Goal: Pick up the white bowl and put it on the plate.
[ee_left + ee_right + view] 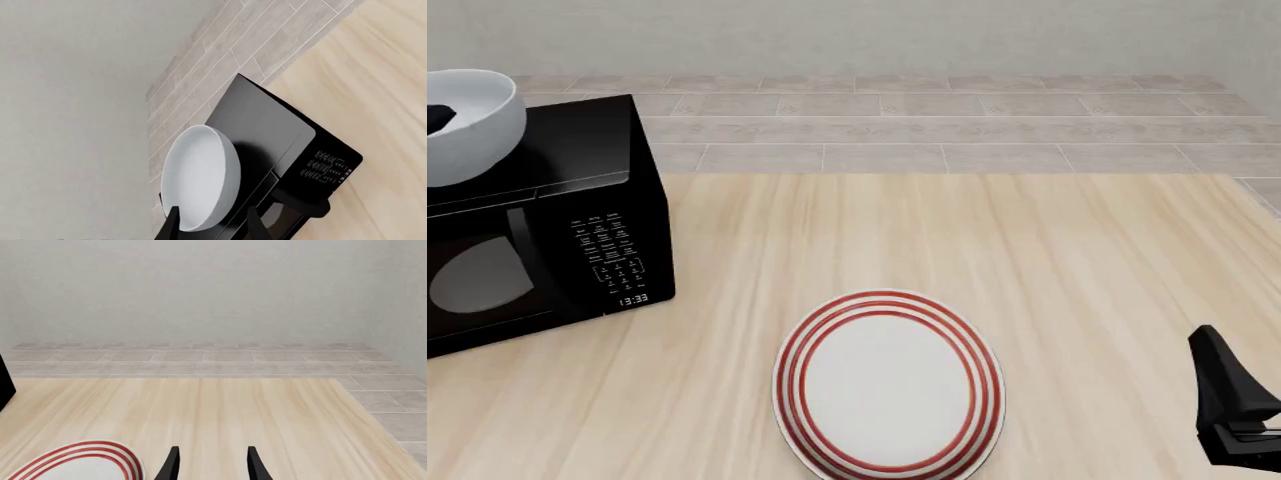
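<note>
The white bowl [467, 125] stands on top of the black microwave, at the far left of the front view. In the left wrist view the bowl [200, 175] shows from above at an angle. My left gripper [215, 227] is open and straddles the bowl's wall. One finger crosses the bowl's inside and the other stands apart from its outer side. Only a dark bit of the left gripper [438, 118] shows inside the bowl in the front view. The red-ringed plate [888, 385] lies flat near the table's front, and its edge [87, 462] shows beside my right gripper [213, 467]. That gripper [1225, 385] is open and holds nothing.
The microwave [561, 240] takes up the table's left side, with its door and keypad facing the front; its top [267, 120] carries the bowl. Light wood tabletop [1068, 260] stretches between the microwave and the right gripper. A tiled floor and wall lie beyond.
</note>
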